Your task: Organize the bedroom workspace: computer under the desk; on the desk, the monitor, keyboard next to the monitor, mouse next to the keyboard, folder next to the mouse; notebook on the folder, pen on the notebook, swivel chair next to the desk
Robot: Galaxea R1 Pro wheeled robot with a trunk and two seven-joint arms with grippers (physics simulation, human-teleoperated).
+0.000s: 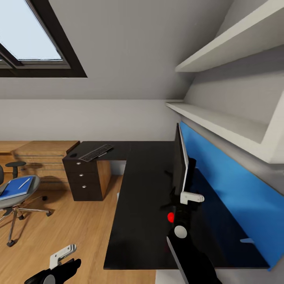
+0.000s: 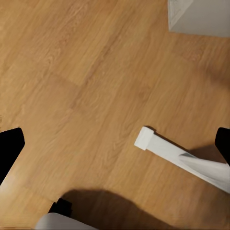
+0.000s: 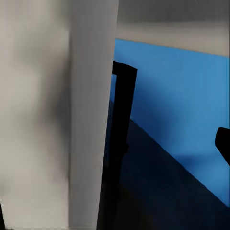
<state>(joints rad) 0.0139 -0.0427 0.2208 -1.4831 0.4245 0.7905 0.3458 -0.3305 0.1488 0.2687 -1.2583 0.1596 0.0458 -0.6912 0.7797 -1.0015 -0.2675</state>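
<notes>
The monitor point(image 1: 180, 157) stands edge-on on the black desk point(image 1: 138, 205), its white back point(image 3: 52, 120) close to my right gripper point(image 1: 190, 197). That gripper is open, one black fingertip point(image 3: 223, 143) showing beside the stand point(image 3: 122, 124). The keyboard point(image 1: 96, 152) lies on the desk's far wing, with the small dark mouse point(image 1: 73, 155) beside it. At the left, the swivel chair point(image 1: 17, 197) carries the blue folder point(image 1: 15, 188) with the pen point(image 1: 24, 183) on top. My left gripper point(image 1: 63, 258) hangs open over the floor. The computer and notebook are out of view.
A blue panel point(image 1: 232, 185) lines the wall behind the desk, under white shelves point(image 1: 221, 122). A low wooden dresser point(image 1: 43, 156) and a dark drawer unit stand by the far wall. A white bar point(image 2: 167, 153) and a pale box corner point(image 2: 199, 17) sit on the wood floor.
</notes>
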